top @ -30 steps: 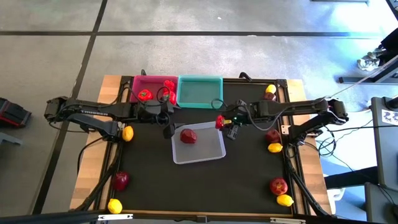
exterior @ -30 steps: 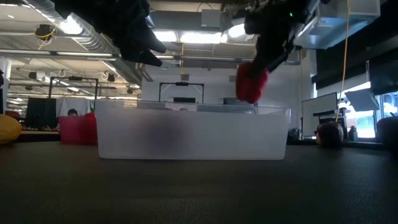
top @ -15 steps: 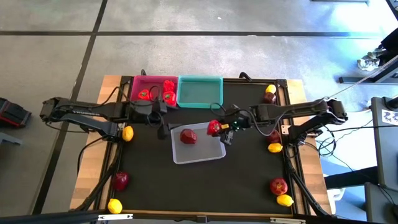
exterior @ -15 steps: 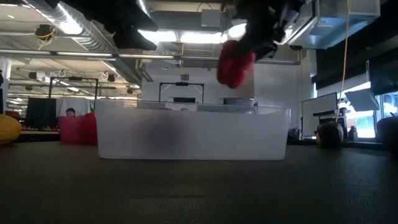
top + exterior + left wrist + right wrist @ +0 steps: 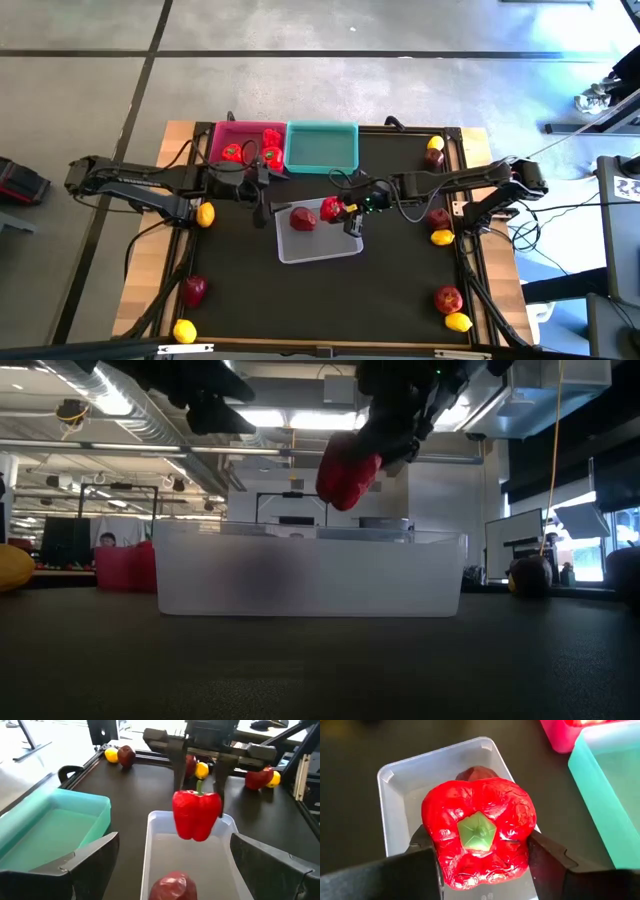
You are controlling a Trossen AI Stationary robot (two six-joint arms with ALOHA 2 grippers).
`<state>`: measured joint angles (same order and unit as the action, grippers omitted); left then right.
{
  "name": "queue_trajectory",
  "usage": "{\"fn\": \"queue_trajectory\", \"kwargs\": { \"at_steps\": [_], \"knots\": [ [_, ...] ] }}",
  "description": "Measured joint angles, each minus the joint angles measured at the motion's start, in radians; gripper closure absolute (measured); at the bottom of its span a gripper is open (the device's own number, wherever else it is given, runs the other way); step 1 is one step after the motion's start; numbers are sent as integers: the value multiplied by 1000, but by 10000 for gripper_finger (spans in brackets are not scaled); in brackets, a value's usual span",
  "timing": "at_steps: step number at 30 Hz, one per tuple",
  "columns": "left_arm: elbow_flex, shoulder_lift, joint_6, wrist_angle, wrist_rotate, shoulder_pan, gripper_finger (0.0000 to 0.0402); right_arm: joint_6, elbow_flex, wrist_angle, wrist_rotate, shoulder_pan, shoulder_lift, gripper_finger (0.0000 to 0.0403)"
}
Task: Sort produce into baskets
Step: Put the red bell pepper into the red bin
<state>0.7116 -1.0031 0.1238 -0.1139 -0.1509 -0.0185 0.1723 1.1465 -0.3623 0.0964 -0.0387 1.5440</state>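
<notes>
Right gripper (image 5: 342, 212) was clamped on a red bell pepper (image 5: 332, 209), one finger on each flank, stem cap facing the wrist camera. It hung in the air over the right part of the translucent grey-white basket (image 5: 330, 252), clear of the rim in the low view. Right arm reached in from the right edge of the table (image 5: 400, 290).

Left gripper (image 5: 262, 192) was spread wide with nothing between its fingers, sitting just left of the grey-white basket and just near of the pink basket (image 5: 222, 134). In the left wrist view the pepper hung straight ahead of it, between the two grippers.

Grey-white basket sat mid-table and held one dark red apple (image 5: 303, 219) in its left part, beside and below the pepper. Pink basket, far left, held several red peppers (image 5: 270, 144). Teal basket (image 5: 321, 146) touched the pink one on its right side; I saw no produce in it.

Loose produce around the table:
- left edge: a lemon (image 5: 205, 213) beside the left arm
- near left: an apple (image 5: 194, 290), and a lemon (image 5: 184, 331) at the corner
- far right corner: a lemon (image 5: 435, 143) with an apple (image 5: 433, 156) touching it
- right side under the right arm: an apple (image 5: 438, 218) and a lemon (image 5: 441, 237)
- near right: an apple (image 5: 447, 298) and a lemon (image 5: 458, 322)

No loose produce lay between the held pepper and the pink basket; the left gripper stood closest to that line.
</notes>
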Motion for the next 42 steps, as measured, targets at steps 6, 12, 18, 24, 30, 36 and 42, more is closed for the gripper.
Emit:
{"fn": "queue_trajectory", "kwargs": {
  "at_steps": [6,12,18,24,30,36,42],
  "knots": [
    [0,-1,-33,0,0,-2,25,-25,0,6,78,5,0,246],
    [0,1,-120,-13,19,0,25,-44,0,17,77,17,0,246],
    [0,-10,-182,49,45,-3,25,-53,0,64,76,20,0,246],
    [0,-48,-139,135,46,-2,25,-53,0,75,68,19,0,246],
    [0,-114,-88,218,73,-2,25,-76,0,77,58,19,0,246],
    [0,-172,-47,332,75,-1,25,-77,0,77,33,20,-1,246],
    [0,-240,-32,410,106,-1,25,-95,0,77,34,19,-1,246]
  ]
}}
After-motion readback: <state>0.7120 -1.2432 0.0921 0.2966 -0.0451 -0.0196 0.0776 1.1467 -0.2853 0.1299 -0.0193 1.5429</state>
